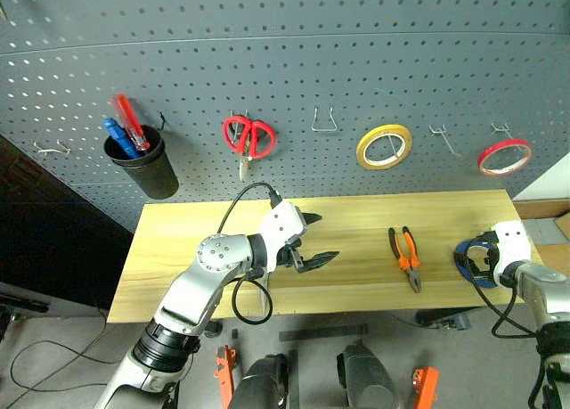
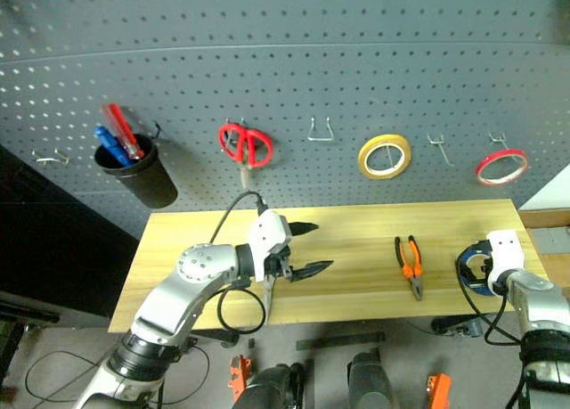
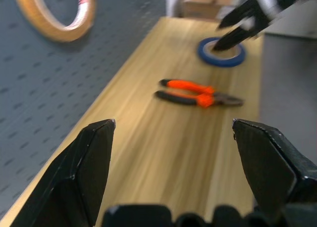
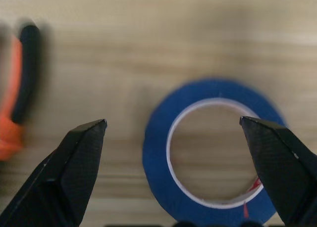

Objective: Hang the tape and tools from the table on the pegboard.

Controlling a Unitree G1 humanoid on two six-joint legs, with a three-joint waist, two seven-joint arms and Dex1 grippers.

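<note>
While the dark grey-blue pegboard (image 1: pixel 294 61) spreads as a matte perforated panel across the whole back of the scene, the table (image 1: pixel 356 217) stretches below it as a long rectangle of pale yellowish wood with a straight, fine grain. On the panel, from the left side, hang a tapered black cup (image 1: pixel 142 164) holding red and blue pens (image 1: pixel 125 131), red-handled scissors (image 1: pixel 248 137) with their blades pointing down, a bare bent-wire hook (image 1: pixel 324 120), a yellow roll (image 1: pixel 384 146) and a thinner red roll (image 1: pixel 505 156). Over the middle-left of the wood the left gripper (image 1: pixel 312 241), on a smooth silver-and-white arm, points toward the right end of the table, its two black wedge-shaped fingers spread wide with nothing between them. At the right end of the table the right gripper (image 4: pixel 173 133) tilts down over the tape (image 4: pixel 213 153), its pointed black fingers likewise set wide apart and straddling the ring from above; whether they touch it cannot be told. That tape is a thin, flat blue ring with a white inner core, lying flat on the wood near the right edge. Left of it, well apart, the pliers (image 1: pixel 406 257) lie flat with rubbery orange-and-black handles toward the pegboard and short metal jaws toward the front edge.
</note>
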